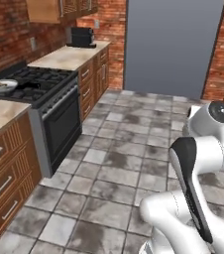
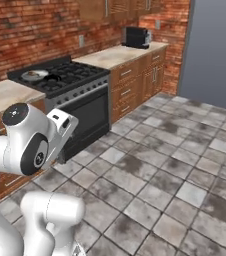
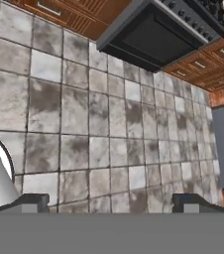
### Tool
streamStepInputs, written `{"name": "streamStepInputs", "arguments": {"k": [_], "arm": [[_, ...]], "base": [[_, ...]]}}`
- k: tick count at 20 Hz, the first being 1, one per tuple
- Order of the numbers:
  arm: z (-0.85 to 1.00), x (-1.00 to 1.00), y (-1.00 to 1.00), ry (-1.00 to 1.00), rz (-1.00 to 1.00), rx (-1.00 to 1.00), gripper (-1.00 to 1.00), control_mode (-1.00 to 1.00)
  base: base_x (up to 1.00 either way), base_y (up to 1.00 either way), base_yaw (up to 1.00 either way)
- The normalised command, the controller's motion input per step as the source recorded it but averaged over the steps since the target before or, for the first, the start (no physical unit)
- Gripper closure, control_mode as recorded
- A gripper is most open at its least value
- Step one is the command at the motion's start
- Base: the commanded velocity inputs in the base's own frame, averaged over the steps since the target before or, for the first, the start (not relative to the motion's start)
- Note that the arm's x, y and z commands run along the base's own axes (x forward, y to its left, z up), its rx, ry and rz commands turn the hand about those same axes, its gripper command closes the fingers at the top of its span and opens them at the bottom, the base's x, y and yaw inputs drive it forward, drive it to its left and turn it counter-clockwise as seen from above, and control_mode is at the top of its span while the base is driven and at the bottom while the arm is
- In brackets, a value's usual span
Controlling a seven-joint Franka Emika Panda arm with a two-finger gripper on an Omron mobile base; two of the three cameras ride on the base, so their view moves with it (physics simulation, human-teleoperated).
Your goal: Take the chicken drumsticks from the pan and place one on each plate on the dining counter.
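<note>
Pan (image 1: 1,86) sits on the stove (image 1: 32,85) back-left burner, something brown inside, likely the drumsticks. Gripper (image 3: 111,202) faces the tiled floor (image 3: 99,124), jaws wide apart, empty; arm folded since the pan is out of reach.

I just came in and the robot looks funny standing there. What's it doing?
It hasn't picked anything up yet. The white arm is folded up over the tiled floor, a little way from the stove. Its gripper points down at the floor with the jaws wide open and nothing in them. The pan sits on the stove's back corner with something brown inside, probably the chicken drumsticks, too small to be sure. It has to reach that first.
</note>
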Motion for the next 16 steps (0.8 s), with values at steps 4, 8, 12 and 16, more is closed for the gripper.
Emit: {"name": "streamStepInputs", "arguments": {"k": [4, 8, 12, 16], "arm": [[0.00, 0.00, 0.00, 0.00, 0.00, 0.00, -1.00, 1.00], [0.00, 0.00, 0.00, 0.00, 0.00, 0.00, -1.00, 1.00], [0.00, 0.00, 0.00, 0.00, 0.00, 0.00, -1.00, 1.00], [0.00, 0.00, 0.00, 0.00, 0.00, 0.00, -1.00, 1.00]], "base": [[1.00, 0.00, 0.42], [1.00, 0.00, 0.40], [1.00, 0.00, 0.38], [1.00, -0.24, 0.31]]}}
